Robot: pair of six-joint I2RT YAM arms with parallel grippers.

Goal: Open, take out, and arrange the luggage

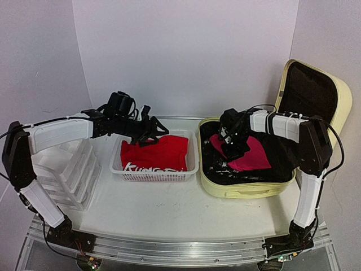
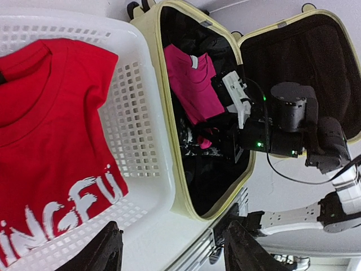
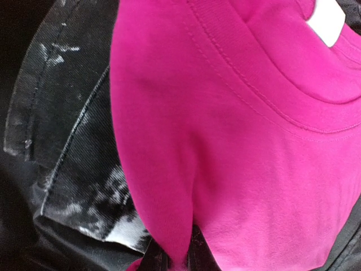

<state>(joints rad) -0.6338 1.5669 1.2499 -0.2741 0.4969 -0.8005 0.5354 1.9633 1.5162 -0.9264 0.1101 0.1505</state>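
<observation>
While the luggage (image 1: 242, 189) lies open on the right half of the table (image 1: 180, 212), its lid (image 1: 338, 90) stands raised at its right side, black lining facing left. A pink shirt (image 1: 251, 155) is spread across the lower shell on top of dark clothing. The right gripper (image 1: 228, 153) reaches down into the shell at the near left edge of that shirt. From the right wrist camera, the pink shirt (image 3: 254, 141) fills most of the view, and at the bottom edge it narrows into a gathered fold pinched between the two dark fingertips, so the fingers are closed on the fabric. A white label (image 3: 327, 22) sits inside the collar at the upper right. Beside and partly under the shirt lies a black denim garment (image 3: 73, 141) with whitish worn patches.

Left of the luggage and just beside it stands a white mesh basket (image 1: 155, 176) holding a red shirt (image 1: 155, 151) with white lettering. The left gripper (image 1: 155, 131) hangs over the basket's far side. In the left wrist view, its two black fingers (image 2: 107, 248) stand well apart with nothing between them, above the red shirt (image 2: 51, 141) and the basket wall (image 2: 135, 113). That same view looks across to the pale-yellow rim of the luggage (image 2: 169, 141). A white plastic drawer unit (image 1: 70, 175) sits at the table's far left, under the left arm
</observation>
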